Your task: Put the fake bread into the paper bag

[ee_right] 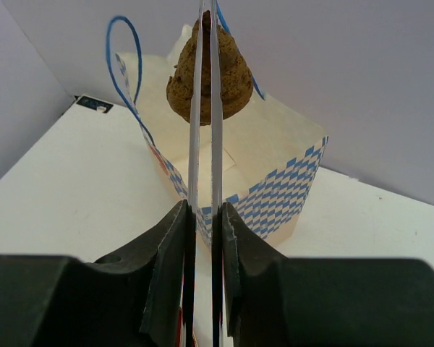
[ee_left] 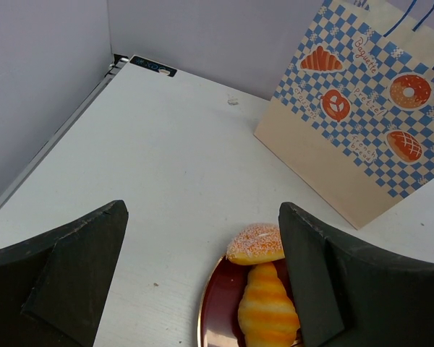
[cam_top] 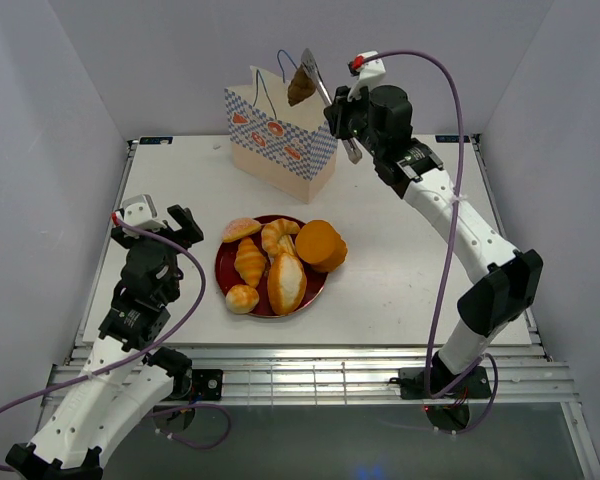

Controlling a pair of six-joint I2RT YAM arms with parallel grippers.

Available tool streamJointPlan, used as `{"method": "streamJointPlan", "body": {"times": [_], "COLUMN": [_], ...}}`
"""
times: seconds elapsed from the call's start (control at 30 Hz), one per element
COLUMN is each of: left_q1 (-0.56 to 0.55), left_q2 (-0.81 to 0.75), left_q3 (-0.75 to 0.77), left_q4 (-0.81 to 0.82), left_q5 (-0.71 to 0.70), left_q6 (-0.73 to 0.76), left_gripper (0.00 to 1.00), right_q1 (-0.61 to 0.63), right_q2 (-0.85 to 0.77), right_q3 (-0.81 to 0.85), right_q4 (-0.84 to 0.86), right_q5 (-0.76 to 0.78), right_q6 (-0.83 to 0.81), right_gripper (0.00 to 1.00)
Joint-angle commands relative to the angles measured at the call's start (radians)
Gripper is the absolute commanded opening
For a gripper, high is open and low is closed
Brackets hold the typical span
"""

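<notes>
The paper bag (cam_top: 280,150) stands upright at the back of the table, mouth open; it also shows in the left wrist view (ee_left: 354,123) and the right wrist view (ee_right: 275,195). My right gripper (cam_top: 352,125) (ee_right: 204,210) is shut on metal tongs (cam_top: 325,95) (ee_right: 215,144), whose tips pinch a dark brown pastry (cam_top: 301,88) (ee_right: 235,79) above the bag's mouth. More fake bread lies on a dark red plate (cam_top: 223,265): two croissants (cam_top: 250,262), a sugared bun (cam_top: 241,229) (ee_left: 255,243), a round orange bun (cam_top: 321,245), a loaf (cam_top: 286,283) and a small roll (cam_top: 242,298). My left gripper (cam_top: 162,222) (ee_left: 202,217) is open and empty, left of the plate.
White walls close in the table at the back and both sides. The bag's blue cord handles (ee_right: 126,65) stand up beside the tongs. The table's metal front rail (cam_top: 310,365) lies between the arm bases.
</notes>
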Motion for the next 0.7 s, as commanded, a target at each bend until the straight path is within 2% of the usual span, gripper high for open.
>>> {"method": "streamJointPlan", "body": {"times": [0.0,0.3,0.33,0.53,0.67], "left_q1": [-0.004,-0.004,-0.004,-0.004,-0.004], "left_q2": [-0.006,-0.007,-0.007,-0.006,-0.006], "left_q3": [-0.006,-0.003,-0.004,-0.004,-0.004], "left_q4": [0.009,0.009,0.009,0.009,0.009], "left_q5": [0.013,0.021,0.021,0.018,0.021], "left_q6": [-0.008,-0.009,-0.009,-0.011,-0.009], "left_gripper": [0.96,0.96,0.96,0.96,0.96], "right_q1": [-0.019,-0.041,-0.042,-0.046,-0.046], "right_q2": [0.021,0.049,0.047,0.049,0.044], "right_q3": [0.075,0.081,0.081,0.084,0.086], "right_q4": [0.022,-0.013,-0.015,-0.036,-0.050], "right_q5": [-0.007,-0.052,-0.059,-0.082,-0.087], "right_q6": [0.013,0.032,0.032,0.033,0.032], "right_gripper": [0.09,0.32,0.37,0.53,0.54]}}
